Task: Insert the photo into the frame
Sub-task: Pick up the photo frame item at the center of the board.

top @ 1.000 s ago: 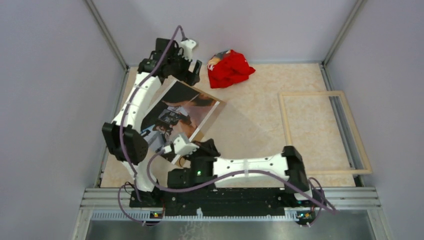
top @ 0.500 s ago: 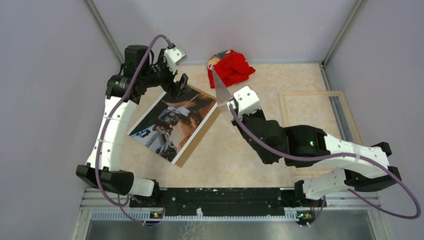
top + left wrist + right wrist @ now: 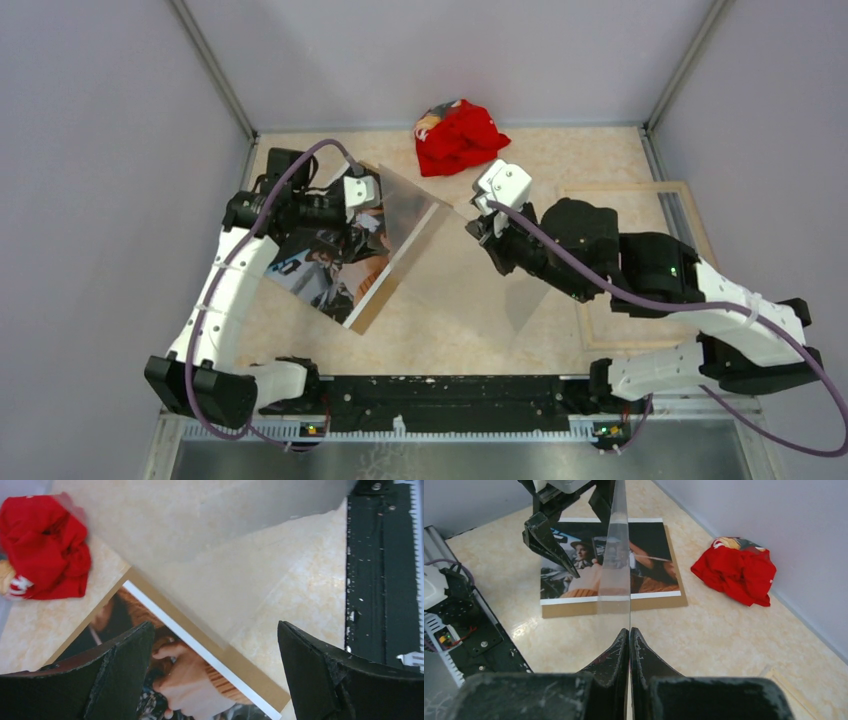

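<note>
1. Grip: the right hand (image 3: 629, 631) is pinched fully closed on one edge of the clear pane (image 3: 616, 555), which hangs tilted above the counter (image 3: 600, 150), between photo and frame.
2. Left hand (image 3: 215, 627) hovers wide open and empty over the photo (image 3: 330, 255), which lies face up on the brown backing board (image 3: 375, 305), left of centre.
3. Frame (image 3: 640, 186) lies flat at the right, well apart from the photo and partly hidden by the right arm.
4. Advice, as a judgement: keep the pinch firm, swing the pane slowly so it does not flex, level it, then lower it square into the frame.
5. Red cloth (image 3: 458, 135) lies near the back wall; pass clear of it.
</note>
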Available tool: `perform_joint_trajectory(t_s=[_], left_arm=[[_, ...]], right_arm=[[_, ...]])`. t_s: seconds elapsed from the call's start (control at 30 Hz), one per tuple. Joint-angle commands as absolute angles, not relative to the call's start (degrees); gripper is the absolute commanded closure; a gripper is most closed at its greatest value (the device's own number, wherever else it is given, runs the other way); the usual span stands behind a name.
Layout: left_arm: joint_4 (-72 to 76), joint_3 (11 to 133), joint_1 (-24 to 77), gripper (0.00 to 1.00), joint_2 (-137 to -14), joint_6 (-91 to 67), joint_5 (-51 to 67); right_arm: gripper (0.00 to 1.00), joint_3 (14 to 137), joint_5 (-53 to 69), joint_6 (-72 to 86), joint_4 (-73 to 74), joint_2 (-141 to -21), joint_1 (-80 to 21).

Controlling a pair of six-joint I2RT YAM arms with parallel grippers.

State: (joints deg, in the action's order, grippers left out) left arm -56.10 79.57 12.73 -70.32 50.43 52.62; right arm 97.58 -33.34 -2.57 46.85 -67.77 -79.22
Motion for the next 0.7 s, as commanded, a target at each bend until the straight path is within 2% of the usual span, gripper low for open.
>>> perform_joint_trajectory(t_s=[0.0, 0.23, 0.3, 0.43, 0.57, 0.67], left_arm=[[-57.0, 75.3, 12.5, 0.01, -69.9, 57.6, 65.3], [-60.7, 71.2, 12.5, 0.03, -70.4, 63.7, 70.7], [-63.2, 71.9, 12.5, 0.09, -71.5, 65.4, 73.5], [-70.0, 73.8, 12.5, 0.27, -73.7, 71.0, 77.9], [-71.4, 73.9, 12.5, 0.33, -74.4, 72.2, 79.6], [-71.3, 73.7, 12.4, 0.42, -74.1, 72.2, 80.2]], right_arm=[[1.00, 98.1, -25.0, -2.6, 45.5, -65.9, -77.0], [1.00, 92.2, -22.9, -1.6, 41.4, -61.4, -75.3], [1.00, 90.7, -23.4, -1.4, 40.1, -60.2, -75.3], [1.00, 89.1, -24.9, -1.2, 39.0, -59.4, -75.2], [1.00, 87.8, -26.3, -0.8, 37.7, -57.7, -75.1], [1.00, 87.0, -28.3, -0.4, 37.3, -56.2, -75.0]])
